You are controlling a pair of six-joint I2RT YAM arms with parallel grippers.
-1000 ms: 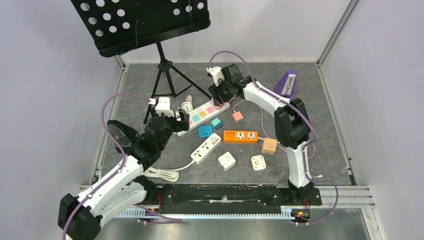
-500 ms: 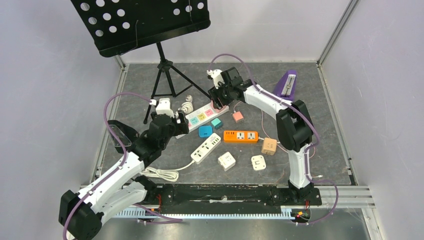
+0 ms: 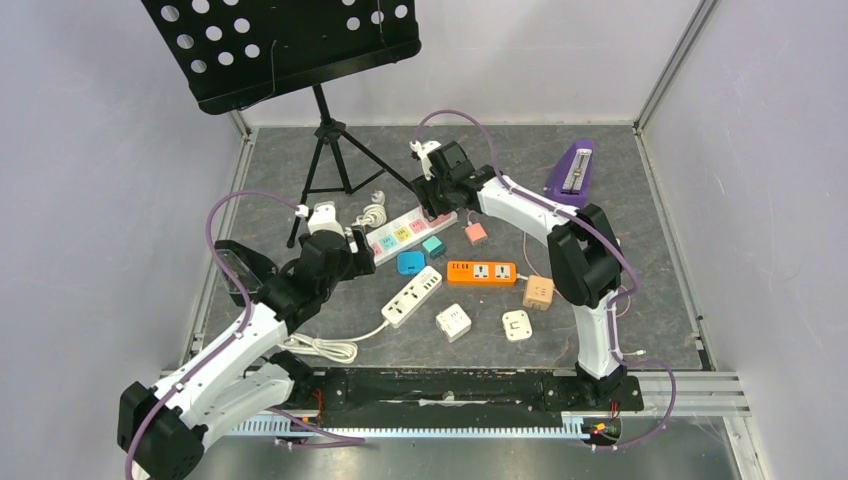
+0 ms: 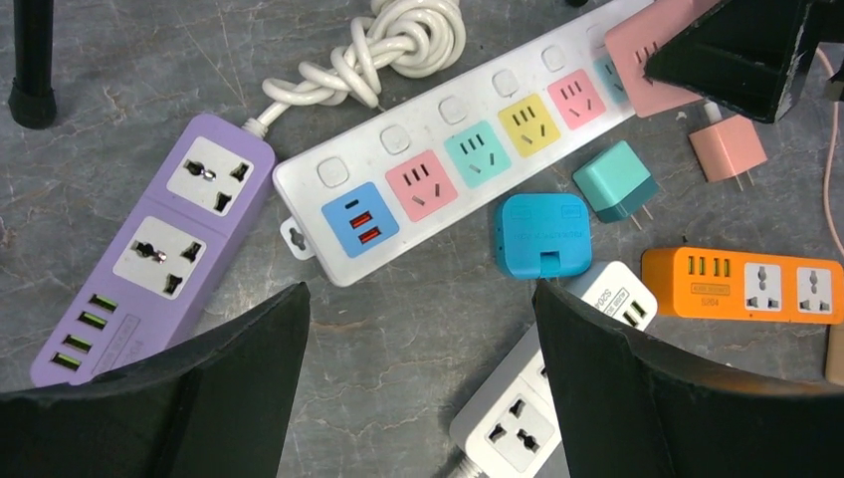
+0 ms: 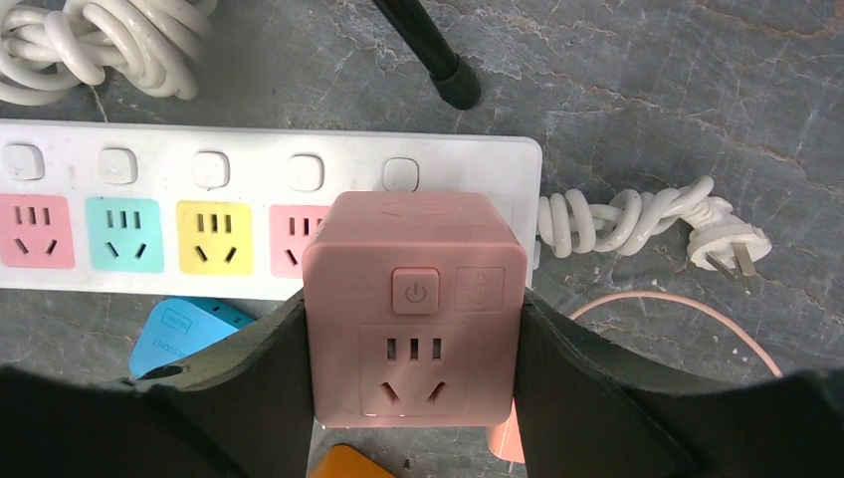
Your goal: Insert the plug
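The pink cube adapter (image 5: 410,309) hides its own prongs and the end socket of the white strip (image 5: 259,139).

**Colour reference: items on the table**
The white power strip (image 4: 468,149) has socket faces in blue, pink, teal, yellow and pink. The purple power strip (image 4: 149,249) has white socket faces and green USB ports. The orange power strip (image 4: 741,289) has white socket faces. The cube adapter (image 5: 413,299) is pale pink and the flat adapter (image 4: 542,236) is blue. The teal plug (image 4: 615,179) lies near the pink plug (image 4: 730,149). The table surface (image 4: 398,378) is grey with pale marbled veining. The music stand (image 3: 300,60) is black with round perforations.
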